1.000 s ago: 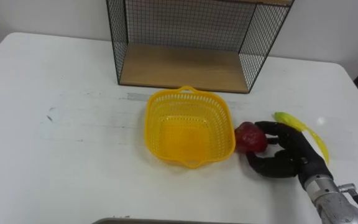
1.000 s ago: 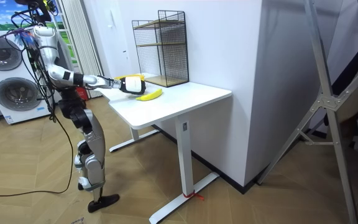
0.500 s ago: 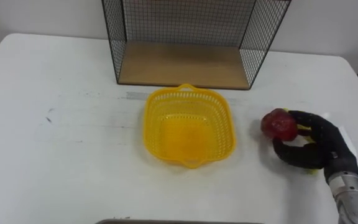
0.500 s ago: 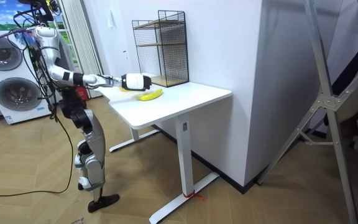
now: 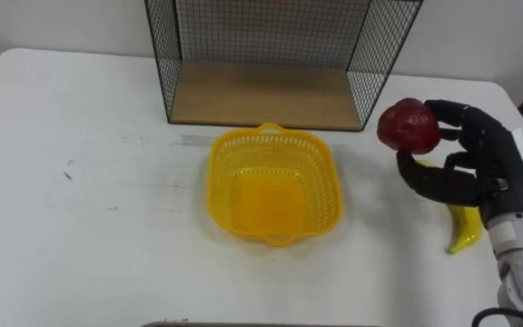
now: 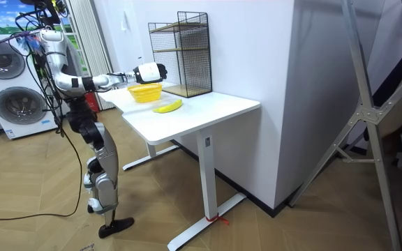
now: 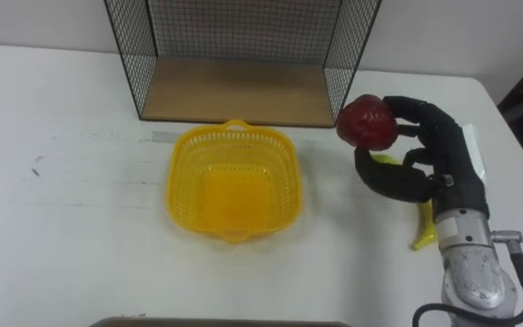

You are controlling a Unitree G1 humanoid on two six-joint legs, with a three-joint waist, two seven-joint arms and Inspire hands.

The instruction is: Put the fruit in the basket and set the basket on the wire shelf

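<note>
Fruit-loading step in hand; next, by the look of it, a carry leftward and down into the basket, then release. On the white tabletop (image 5: 89, 227), empty yellow basket (image 5: 228, 173) just before the wire shelf (image 5: 261, 95). Further right, red apple (image 5: 409, 125) held clear of the tabletop, clasped by curled fingers and thumb of the right robot hand (image 5: 490, 171), palm facing left, above the banana (image 5: 464, 234).

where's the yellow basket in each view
Left eye view: basket at centre, just before the wire shelf.
Right eye view: basket left of centre, before the same shelf.
Room view: basket upper left, at the shelf's left.
Shared landmark: the wire shelf.
</note>
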